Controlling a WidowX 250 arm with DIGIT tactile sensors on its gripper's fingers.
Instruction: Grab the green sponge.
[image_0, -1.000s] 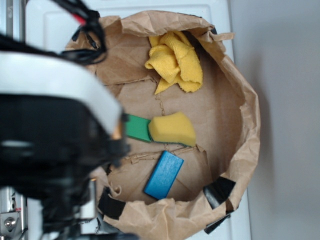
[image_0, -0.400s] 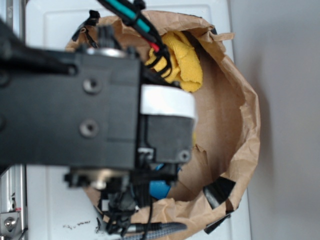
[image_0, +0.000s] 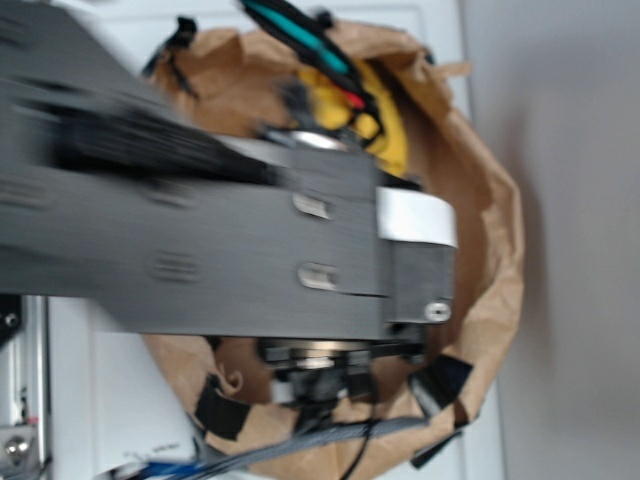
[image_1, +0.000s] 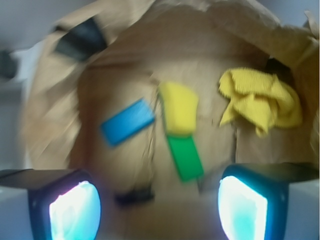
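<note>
In the paper bag (image_1: 55, 125), green sponge (image_1: 185, 157) touches yellow sponge (image_1: 179, 109); blue slab (image_1: 127, 121) alongside

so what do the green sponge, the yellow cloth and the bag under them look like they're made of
Green sponge: looks like dense foam, flat matte slab with crisp edges, though the view is blurred. Yellow cloth: soft fabric, crumpled in folds. Bag: brown paper, creased and torn at the rim.

A lab-like test bench: paper-lined tub (image_0: 500, 250) on white tabletop (image_0: 100, 380).
</note>
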